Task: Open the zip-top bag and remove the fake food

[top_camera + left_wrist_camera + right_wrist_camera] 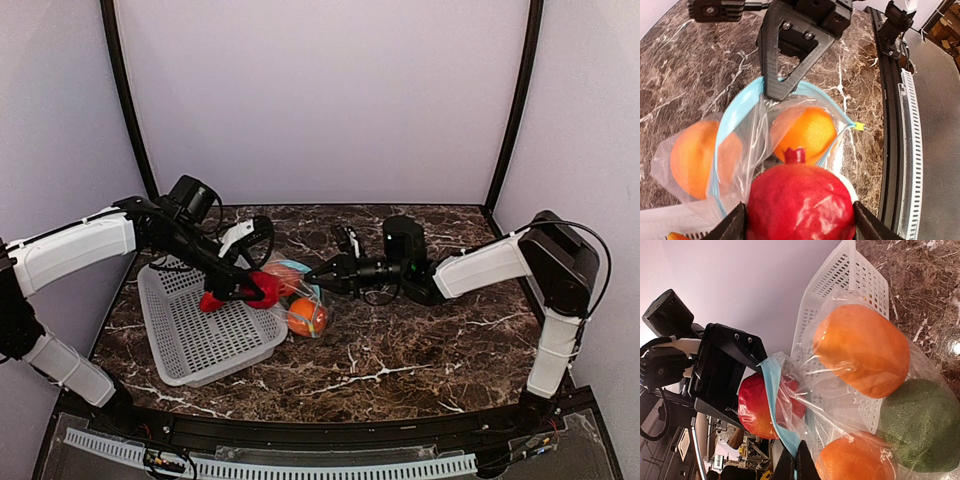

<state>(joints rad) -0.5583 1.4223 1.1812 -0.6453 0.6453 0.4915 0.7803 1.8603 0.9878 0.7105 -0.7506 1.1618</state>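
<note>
My left tool point(800, 227) is opening round the round red piece point(800, 200) of fake food, one finger on each flank. It stands wide because it is opening. The piece fills the bottom centre of the left wrist view. It is right at the mouth of the zip-top bag point(747, 135), whose light blue zip strip point(722, 150) curves open just above it in that frame. From that I judge the piece is being drawn out of the bag, not pushed in.

My right tool point(795, 465) is pinched fully shut on the bag's zip edge, at the bottom centre of its own view. I take that grip to be an anchor: it keeps the mouth lifted and spread, so pulling on the red piece should not drag the whole bag along.

The bag lies near the centre of the top view on the desk point(420, 350), against the right rim of the white basket point(190, 345). The basket so close makes a handy place to drop what comes out.

Inside the bag I see one orange point(860, 350), a second orange point(850, 460) and the dark green piece point(920, 425). They are bunched at the closed end, away from the mouth, so I reckon they will need a deeper reach.
</note>
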